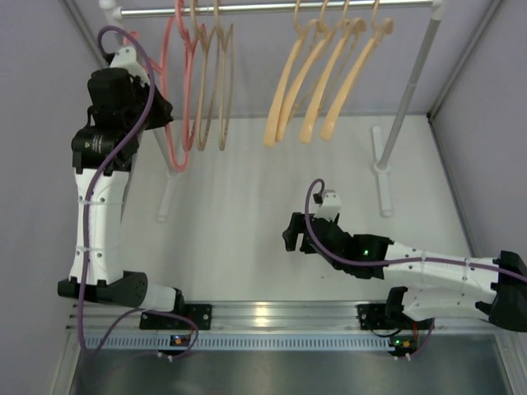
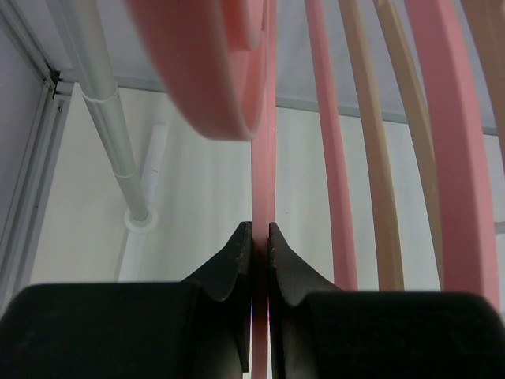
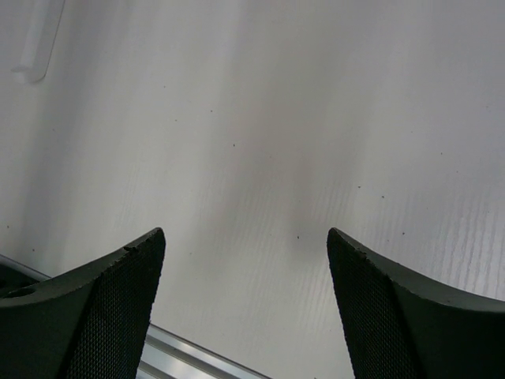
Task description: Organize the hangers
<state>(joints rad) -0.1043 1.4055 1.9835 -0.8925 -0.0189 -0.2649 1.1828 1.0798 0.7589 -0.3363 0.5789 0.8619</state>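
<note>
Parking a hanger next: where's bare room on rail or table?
Free: the rail between the beige hangers and peach hangers; the table around the open right gripper. Crowded: the rail's left end, where the left gripper clamps a pink hanger.

No legible text or labels

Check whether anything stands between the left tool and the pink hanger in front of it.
Nothing does. The left tool is shut directly on a thin bar of a pink hanger. The beige hangers hang beside the grip, not inside it.
</note>
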